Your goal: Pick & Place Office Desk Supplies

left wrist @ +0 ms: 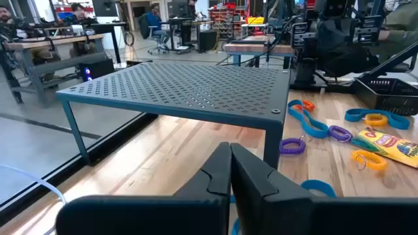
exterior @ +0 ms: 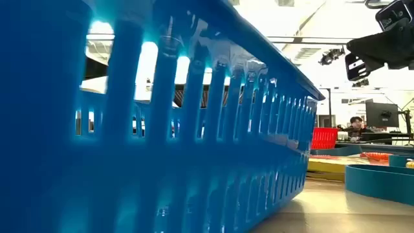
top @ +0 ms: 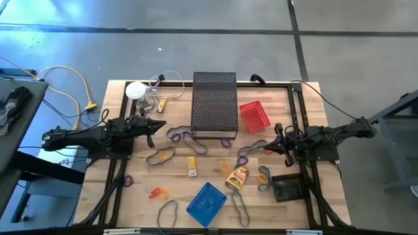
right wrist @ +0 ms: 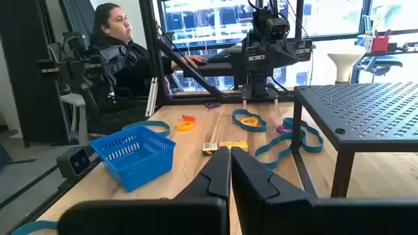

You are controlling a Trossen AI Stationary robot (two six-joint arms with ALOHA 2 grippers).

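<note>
The desk supplies lie loose on the wooden table: purple band (top: 177, 136), tan band (top: 160, 156), orange band (top: 159, 193), a yellow-and-red packet (top: 238, 177) and a small yellow packet (top: 192, 166). My left gripper (top: 163, 124) hovers shut at the left of the black mesh stand (top: 214, 104), holding nothing; its wrist view shows the shut fingertips (left wrist: 230, 153) facing the stand (left wrist: 183, 91). My right gripper (top: 266, 147) is shut and bare right of centre, its fingertips (right wrist: 230, 156) pointing across the table toward the small packet (right wrist: 225, 146).
A blue basket (top: 207, 202) sits near the front edge and fills the low view (exterior: 162, 129). A red basket (top: 255, 115) stands right of the stand, a black basket (top: 286, 188) at the near right, and a white round object (top: 136, 90) at the far left. A person (right wrist: 117, 46) sits beyond the table.
</note>
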